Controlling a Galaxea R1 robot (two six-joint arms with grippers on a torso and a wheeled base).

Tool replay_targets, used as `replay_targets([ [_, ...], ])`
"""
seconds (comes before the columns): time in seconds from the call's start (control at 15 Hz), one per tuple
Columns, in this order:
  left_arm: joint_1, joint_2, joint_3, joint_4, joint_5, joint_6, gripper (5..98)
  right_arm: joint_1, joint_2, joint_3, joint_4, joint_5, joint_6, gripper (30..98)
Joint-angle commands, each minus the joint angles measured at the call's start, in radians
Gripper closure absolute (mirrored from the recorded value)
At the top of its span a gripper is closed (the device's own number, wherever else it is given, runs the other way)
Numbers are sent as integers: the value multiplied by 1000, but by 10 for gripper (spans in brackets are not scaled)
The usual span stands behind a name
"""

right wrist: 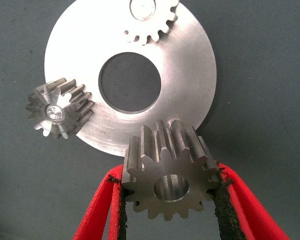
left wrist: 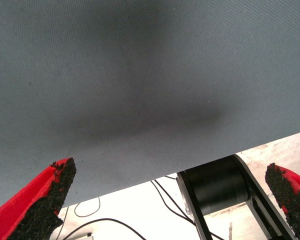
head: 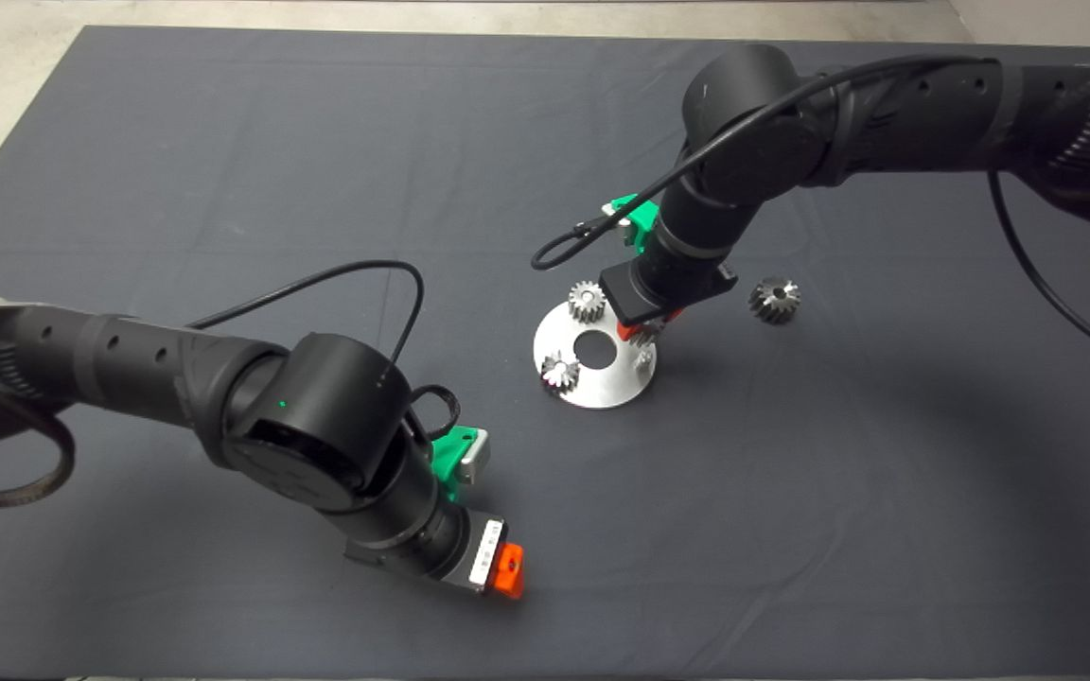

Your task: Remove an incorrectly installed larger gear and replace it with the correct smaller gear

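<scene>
Both arms are matt black tubes with bulky rounded joints and small round holes along the sleeves. A thin black cable loops loose off each one. Each wrist carries a bright green block (plastic, by the look). The left gripper (head: 508, 571) has a white label strip; its fingers (left wrist: 45, 200) are red with rough black pads.

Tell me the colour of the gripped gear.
Light silver gear, in the right gripper; right wrist view shows it best.

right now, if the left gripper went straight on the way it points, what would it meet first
Most likely the bare mat: the left gripper, open, points down at it with nothing between. Depth is hard to judge.
</scene>
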Motion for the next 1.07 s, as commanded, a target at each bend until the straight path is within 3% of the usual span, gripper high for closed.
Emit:
replay_targets([
  [0.0,-16,-2,-6,7,-2,5,59,7,18,10,-43,-86,20,929],
  [0.47,-18,0,-15,7,-4,17,59,-69,18,-16,-101,-87,18,929],
  [1.0,-18,1,-18,7,-10,16,59,-70,8,-51,-127,-89,0,928],
])
